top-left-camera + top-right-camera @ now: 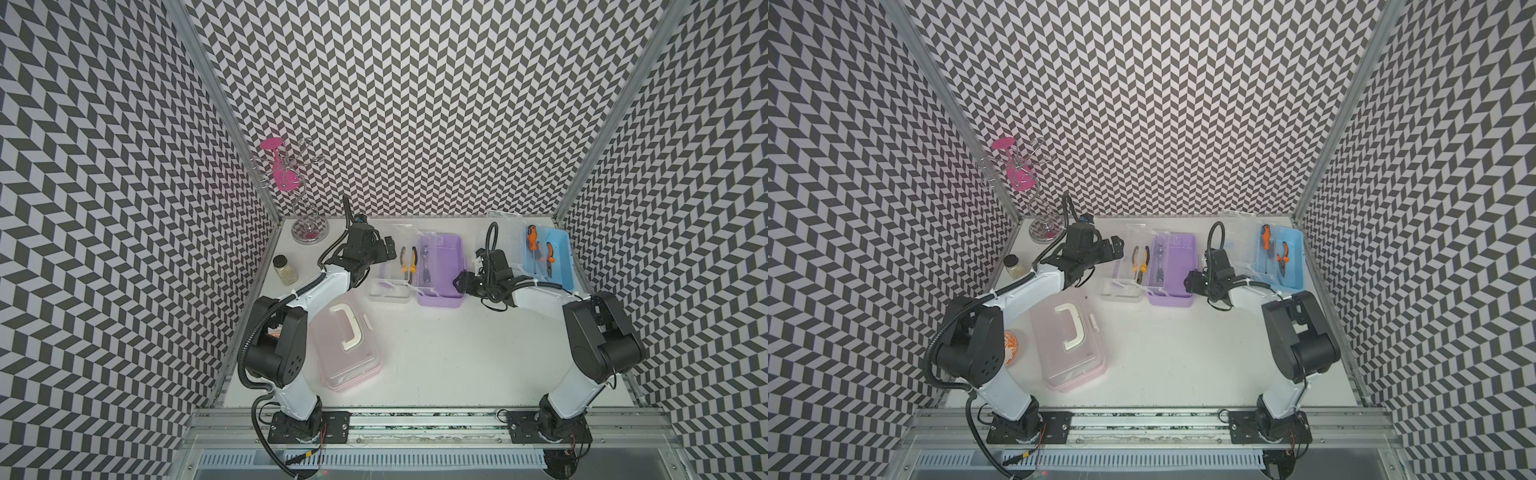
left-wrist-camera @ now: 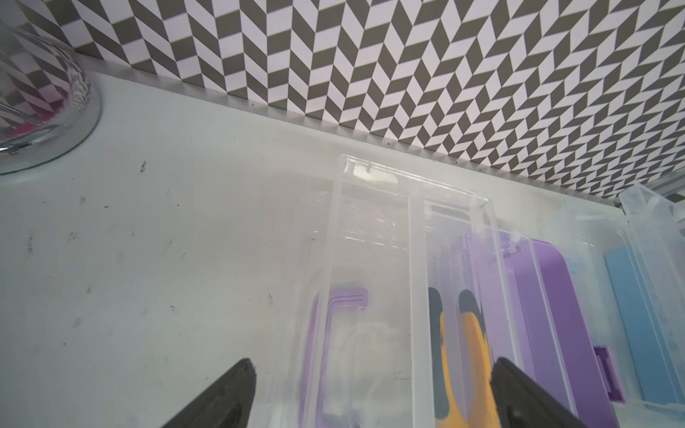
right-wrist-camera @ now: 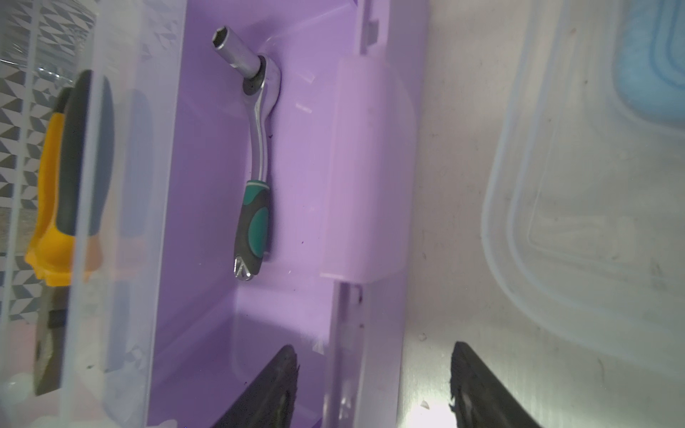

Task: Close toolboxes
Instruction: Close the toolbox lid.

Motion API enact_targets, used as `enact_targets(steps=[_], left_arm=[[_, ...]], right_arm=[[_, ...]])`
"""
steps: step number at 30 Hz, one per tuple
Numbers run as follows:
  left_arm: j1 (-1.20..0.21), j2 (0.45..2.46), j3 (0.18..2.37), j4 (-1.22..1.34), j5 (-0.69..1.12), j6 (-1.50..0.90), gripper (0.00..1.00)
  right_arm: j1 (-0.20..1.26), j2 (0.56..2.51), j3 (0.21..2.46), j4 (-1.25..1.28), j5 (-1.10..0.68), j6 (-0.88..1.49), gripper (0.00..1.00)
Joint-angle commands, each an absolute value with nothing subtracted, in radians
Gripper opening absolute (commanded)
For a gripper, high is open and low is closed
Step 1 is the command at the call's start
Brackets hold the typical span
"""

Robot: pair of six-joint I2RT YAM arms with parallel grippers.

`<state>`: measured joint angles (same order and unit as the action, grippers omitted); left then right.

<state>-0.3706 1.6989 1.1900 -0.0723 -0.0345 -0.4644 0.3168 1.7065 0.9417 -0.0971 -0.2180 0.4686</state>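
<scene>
Front rail (image 1: 415, 419) holds both arm bases. Just past it, near-left on the surface (image 1: 457, 365): pink toolbox (image 1: 353, 361), clear lid down, white loop handle (image 1: 355, 325) flat on top; latches too small to judge.

Purple toolbox (image 1: 442, 270) far-centre, open. Its lid (image 1: 388, 291) is flipped out flat toward the left arm, purple handle (image 2: 333, 352) visible through it. Clear tray (image 2: 456, 259) with yellow-handled pliers (image 1: 408, 259) sits between lid and base; can't tell what it rests on. Ratchet wrench (image 3: 255, 166) with green-black grip lies in the purple base.

Blue toolbox (image 1: 552, 257) far-right corner, open, orange-handled tools (image 1: 540, 245) inside, its clear lid (image 1: 509, 226) lying out toward the purple box.

Left jaws spread wide above the purple box's lid and tray, pinching nothing. Right jaws spread too, straddling the purple base's right-hand wall: one finger (image 3: 267, 389) inside the base, the other (image 3: 482, 389) outside over bare surface; no contact with the wall visible.

Glass jar (image 1: 285, 269) with black cap and wire glass stand (image 1: 309, 230) sit far-left, apart from the boxes.
</scene>
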Motion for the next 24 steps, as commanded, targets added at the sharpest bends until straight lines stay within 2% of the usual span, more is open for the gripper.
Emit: enact_targets(steps=[1,10,24], left_arm=[[-0.371,1.713,1.225,-0.033,-0.007,-0.454,0.99],[-0.371,1.754,1.236,-0.010,0.021,-0.457,0.99],[-0.391,1.765,1.242,0.019,0.063,-0.461,0.99]], right_arm=[[0.302,1.649,0.973,-0.053,-0.244,0.474,0.69],[0.282,1.638,0.994,-0.001,-0.330,0.484,0.85],[0.273,1.696,1.031,0.083,-0.491,0.511,1.00]])
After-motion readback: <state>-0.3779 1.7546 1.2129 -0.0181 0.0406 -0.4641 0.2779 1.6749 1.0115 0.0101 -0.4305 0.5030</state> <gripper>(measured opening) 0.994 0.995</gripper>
